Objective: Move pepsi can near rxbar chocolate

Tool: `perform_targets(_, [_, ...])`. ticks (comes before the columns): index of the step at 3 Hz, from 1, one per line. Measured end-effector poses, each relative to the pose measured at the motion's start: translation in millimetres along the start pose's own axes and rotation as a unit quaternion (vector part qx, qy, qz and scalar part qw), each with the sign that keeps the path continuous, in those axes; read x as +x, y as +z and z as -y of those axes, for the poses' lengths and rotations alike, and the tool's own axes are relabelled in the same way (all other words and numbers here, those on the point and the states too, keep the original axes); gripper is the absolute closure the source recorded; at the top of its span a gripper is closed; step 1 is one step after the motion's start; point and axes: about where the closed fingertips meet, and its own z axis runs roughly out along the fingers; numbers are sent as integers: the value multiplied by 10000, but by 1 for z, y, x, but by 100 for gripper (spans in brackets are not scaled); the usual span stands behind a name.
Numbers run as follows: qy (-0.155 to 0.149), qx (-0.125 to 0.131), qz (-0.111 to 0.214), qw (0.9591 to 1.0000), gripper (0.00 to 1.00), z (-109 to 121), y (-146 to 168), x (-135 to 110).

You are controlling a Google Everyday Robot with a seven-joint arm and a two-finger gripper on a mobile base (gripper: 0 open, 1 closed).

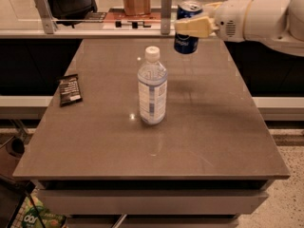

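Gripper (186, 25) clamped on the one pepsi can (185, 44), held clear above the table's (213, 141) far end. One rxbar chocolate (70, 90) lies well away from the gripper, lettering unreadable. One water bottle (152, 87) stands between, nearer the gripper.

The arm (256, 18) was a smooth, rounded white shell with a small round perforated grille (231, 28); its cream-coloured claw (189, 26), flat-fingered, hung above the table (199, 127), near the far edge.
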Motion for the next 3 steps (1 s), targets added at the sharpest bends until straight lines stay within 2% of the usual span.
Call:
perform_targets(1, [-339,-490,118,9982,100,-11,33,-11])
perform_targets(2, [-550,-873,158,9945,100,-23,62,-15])
perform_targets(3, [-647,-1060,94,9922,100,-35,83,-16])
